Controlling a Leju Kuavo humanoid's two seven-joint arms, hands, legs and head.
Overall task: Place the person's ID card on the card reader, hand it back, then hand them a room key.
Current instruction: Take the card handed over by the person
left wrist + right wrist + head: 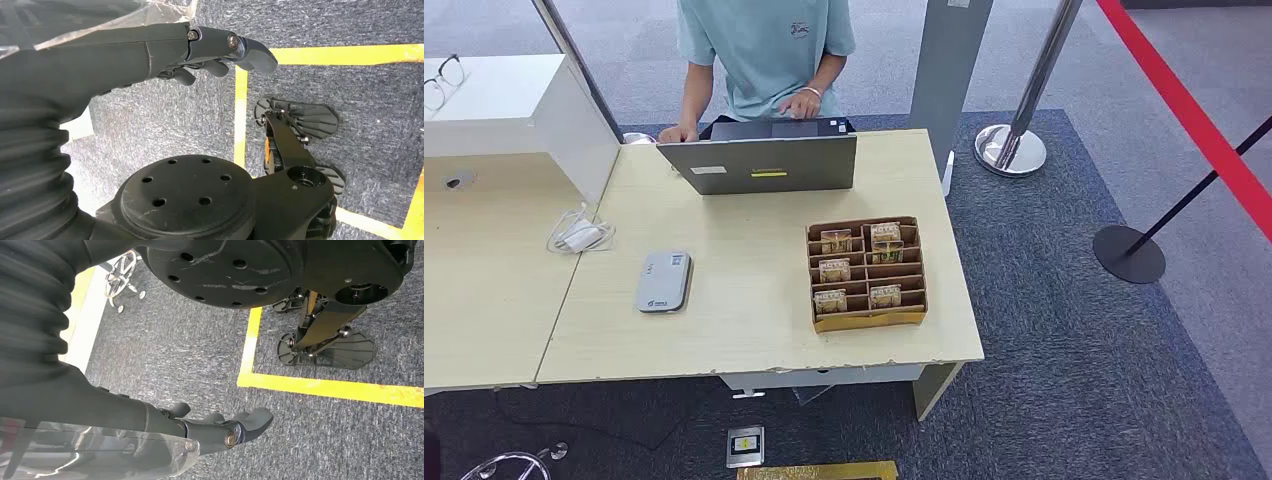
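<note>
Card reader: one grey card reader (664, 282) lies flat on the tabletop (754, 340), left of the box; its small print is too small to read.
Room keys: six card packets stand in the slots of a brown cardboard box (867, 272).
Laptop: one laptop (763, 158) open before a person (766, 55); its yellow sticker is unreadable.
Left hand: left hand (210, 50) hangs over carpet, fingers loosely apart, holding nothing.
Right hand: right hand (220, 427) likewise empty, fingers apart.

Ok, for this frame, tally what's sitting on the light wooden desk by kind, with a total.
Laptop: 1
Grey card reader: 1
Cardboard key-card tray: 1
White coiled charger cable: 1
Total: 4

The tray's card bundles are left uncounted; some slots are hard to read.
</note>
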